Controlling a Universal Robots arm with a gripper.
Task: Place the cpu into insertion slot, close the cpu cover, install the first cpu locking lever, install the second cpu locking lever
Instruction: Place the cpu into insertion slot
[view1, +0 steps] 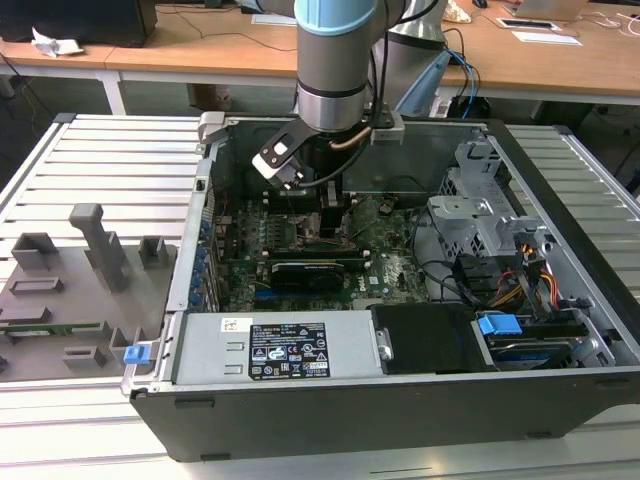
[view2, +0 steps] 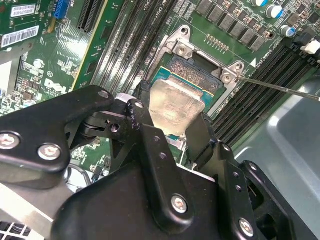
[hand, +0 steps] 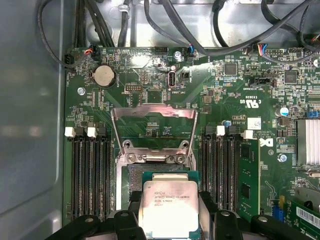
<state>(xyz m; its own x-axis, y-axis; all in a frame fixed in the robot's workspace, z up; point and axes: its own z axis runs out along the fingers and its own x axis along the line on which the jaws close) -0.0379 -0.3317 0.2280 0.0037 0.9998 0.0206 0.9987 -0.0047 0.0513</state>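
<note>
Noted etched print on the cpu (hand: 169, 207), white lettering on the motherboard (hand: 220, 100), a printed sticker (view1: 288, 350) on the near power supply (view1: 200, 345).

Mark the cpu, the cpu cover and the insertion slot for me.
cpu (hand: 167, 207): first wrist view, middle of its metal top.
cpu cover (hand: 154, 111): first wrist view, end bar of the open frame.
insertion slot (hand: 132, 176): first wrist view, dark bare part beside the cpu.
</note>
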